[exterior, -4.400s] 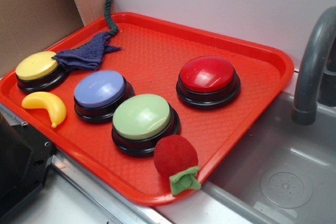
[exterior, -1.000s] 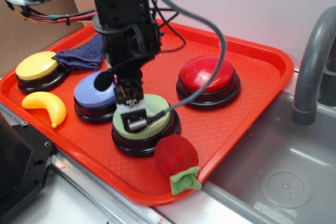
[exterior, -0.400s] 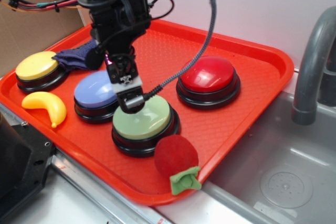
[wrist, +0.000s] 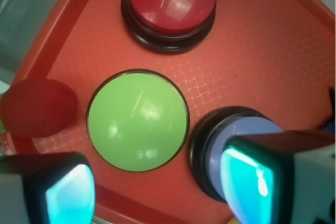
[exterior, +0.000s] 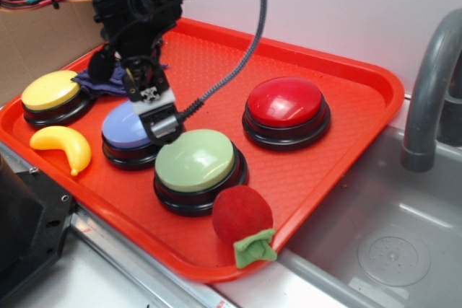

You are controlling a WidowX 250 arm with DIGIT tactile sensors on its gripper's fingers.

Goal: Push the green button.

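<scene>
Four buttons, including the green button (exterior: pixel 195 161), sit in the tray (exterior: pixel 346 128).

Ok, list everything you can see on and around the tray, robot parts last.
tray: 1, red, beside the sink
green button: 1, pale green, front centre
blue button: 1, lavender-blue, left of green
red button: 1, red, right rear
yellow button: 1, yellow, far left
banana: 1, yellow, front left
plush ball: 1, red, tray front edge
cloth: 1, purple, by yellow button
sink: 1, grey, right
faucet: 1, grey, right
gripper: 1, black, over blue button; fingers apart
</scene>
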